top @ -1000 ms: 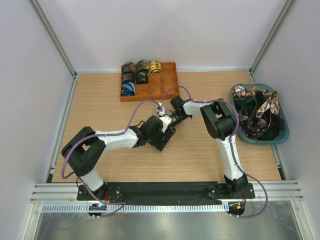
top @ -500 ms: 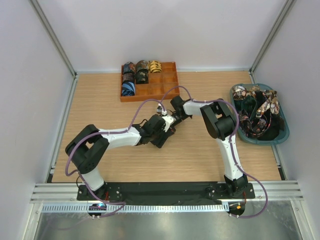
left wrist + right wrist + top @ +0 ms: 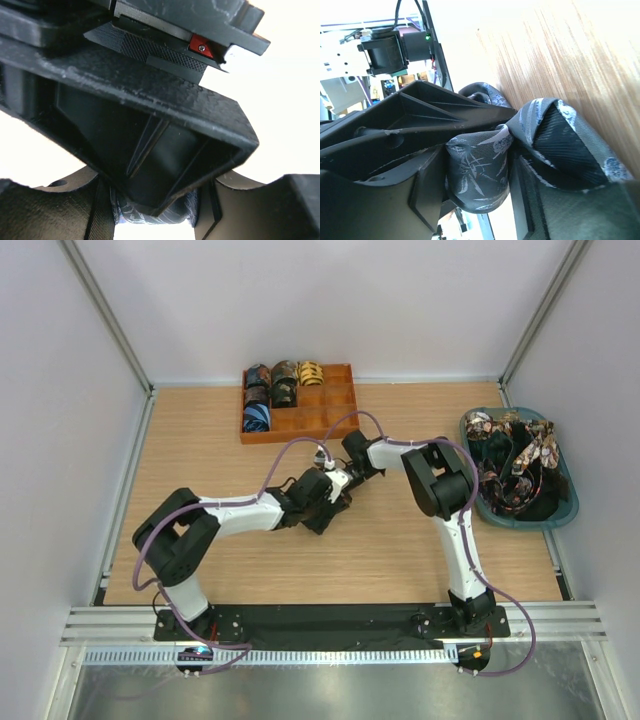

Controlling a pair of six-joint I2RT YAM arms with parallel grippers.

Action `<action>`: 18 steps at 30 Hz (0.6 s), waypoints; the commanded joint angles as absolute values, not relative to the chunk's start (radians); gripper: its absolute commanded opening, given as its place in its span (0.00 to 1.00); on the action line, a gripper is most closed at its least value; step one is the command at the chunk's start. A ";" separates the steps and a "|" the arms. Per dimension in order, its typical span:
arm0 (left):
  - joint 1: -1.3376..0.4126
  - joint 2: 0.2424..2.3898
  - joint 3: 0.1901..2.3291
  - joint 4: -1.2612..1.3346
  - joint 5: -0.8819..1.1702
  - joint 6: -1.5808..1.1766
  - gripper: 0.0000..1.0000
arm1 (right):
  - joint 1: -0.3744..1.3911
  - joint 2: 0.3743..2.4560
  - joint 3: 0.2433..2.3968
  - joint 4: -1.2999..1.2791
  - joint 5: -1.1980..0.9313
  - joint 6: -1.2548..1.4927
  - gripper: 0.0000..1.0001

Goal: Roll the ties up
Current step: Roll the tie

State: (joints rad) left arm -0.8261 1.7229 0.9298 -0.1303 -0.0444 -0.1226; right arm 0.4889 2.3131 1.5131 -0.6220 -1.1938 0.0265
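Observation:
Both grippers meet at mid-table. A grey-blue patterned tie, rolled into a small cylinder, fills the gap between the fingers of my right gripper and touches both. A loose fold of the tie hangs beside it over the wood. One finger of the left gripper crosses just behind the roll. In the left wrist view the tie sits pressed between the fingers of my left gripper, with a right finger in front. From above, the left gripper and right gripper hide the tie.
An orange divided tray at the back holds several rolled ties in its left cells. A teal basket at the right edge holds a heap of loose ties. Purple cables arch over both arms.
My left gripper has stayed beside the right gripper and its jaws have closed in on the rolled tie. The right arm has stayed in place.

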 commanded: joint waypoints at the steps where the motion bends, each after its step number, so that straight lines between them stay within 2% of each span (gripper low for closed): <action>1: -0.816 1.776 0.936 -0.202 -0.058 -0.120 0.40 | 0.468 2.339 1.509 -0.598 -1.023 -0.003 0.58; 6: -0.816 1.804 0.950 -0.222 -0.048 -0.120 0.38 | 0.456 2.313 1.508 -0.587 -1.023 0.044 0.63; 11: -0.818 1.819 0.963 -0.238 -0.045 -0.120 0.37 | 0.448 2.303 1.512 -0.584 -1.032 0.063 0.64; 14: -0.818 1.828 0.968 -0.245 -0.040 -0.120 0.36 | 0.440 2.296 1.517 -0.583 -1.029 0.077 0.70; 18: -0.816 1.838 0.974 -0.253 -0.023 -0.117 0.36 | 0.428 2.287 1.516 -0.575 -1.023 0.097 0.69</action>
State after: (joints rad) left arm -0.8223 1.7752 0.9894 -0.1318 -0.0395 -0.1234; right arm 0.4431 2.3051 1.5135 -0.6155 -1.2125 0.0948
